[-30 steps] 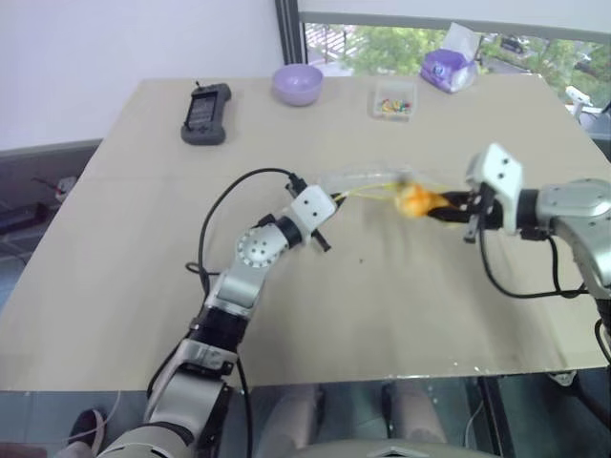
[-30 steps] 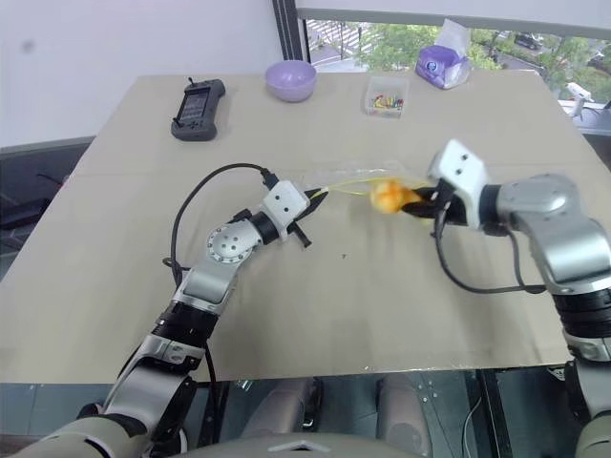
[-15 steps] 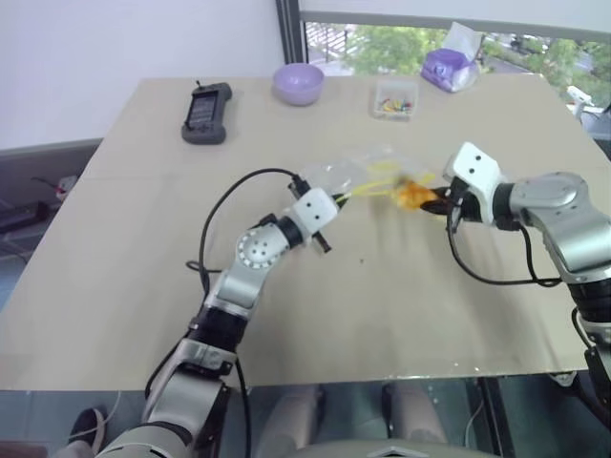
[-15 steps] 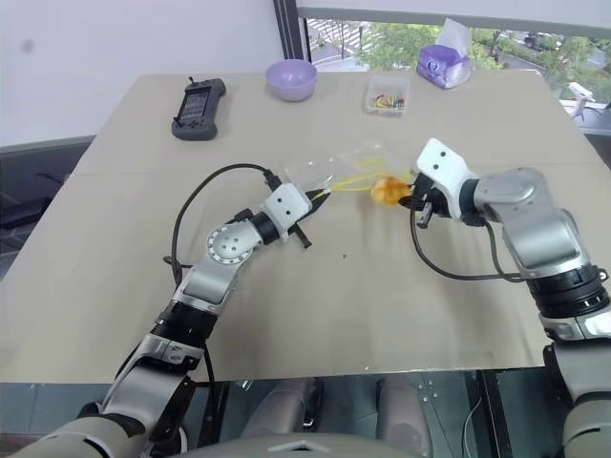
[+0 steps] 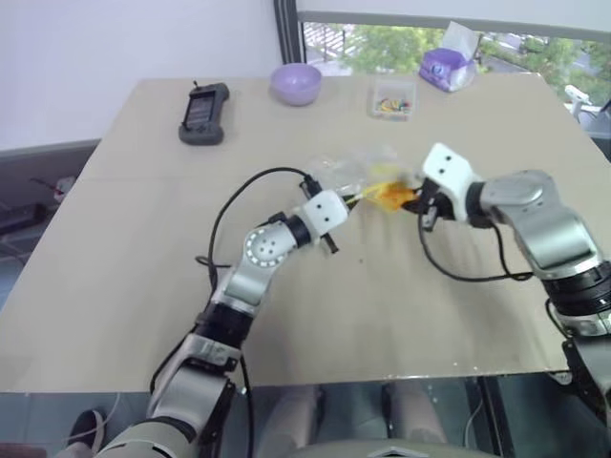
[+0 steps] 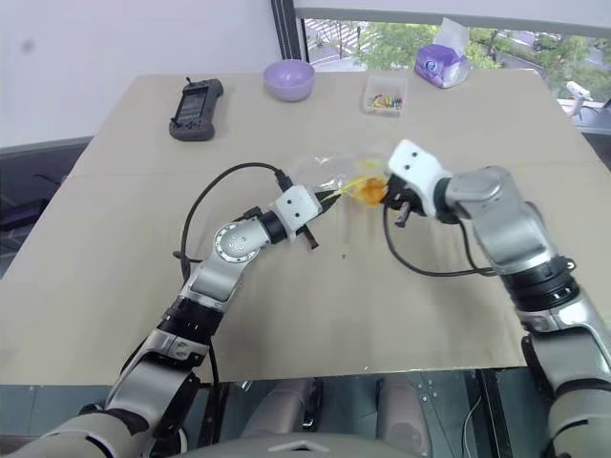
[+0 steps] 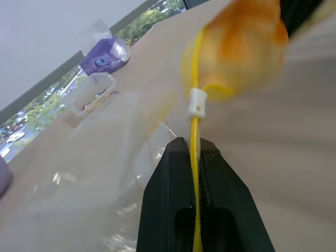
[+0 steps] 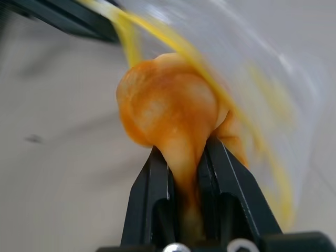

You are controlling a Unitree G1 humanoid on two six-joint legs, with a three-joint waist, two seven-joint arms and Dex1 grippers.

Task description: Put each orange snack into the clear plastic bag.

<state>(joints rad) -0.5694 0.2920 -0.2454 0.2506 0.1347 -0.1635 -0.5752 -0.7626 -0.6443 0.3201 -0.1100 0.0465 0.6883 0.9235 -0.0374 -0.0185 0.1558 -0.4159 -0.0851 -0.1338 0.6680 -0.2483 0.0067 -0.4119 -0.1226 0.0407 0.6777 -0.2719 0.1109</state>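
From where I stand, the robot is at the insertion step: the right gripper [image 8: 184, 157] has its 2 black fingers pinched tight on the orange snack [image 8: 168, 105], squeezing the soft bun so it bulges out past the tips, and it holds the bun up off the table [image 5: 115, 286] right at the mouth of the clear plastic bag [image 5: 348, 172]. The left gripper [image 7: 194, 149] is clamped almost fully together on the bag's yellow seal strip [image 7: 195, 131], holding that edge up in the air so the crinkly film hangs open toward the bun. In the right wrist view the film and the yellow strip already curve beside and behind the snack, so I judge the bun to be at the opening or just entering, though I cannot tell whether it has passed the seal. The next move, as I see it, calls for pushing the bun deeper past the strip while the left side holds the mouth steady, then parting the right fingers only once the snack sits well inside; letting go early risks it dropping to the tabletop.
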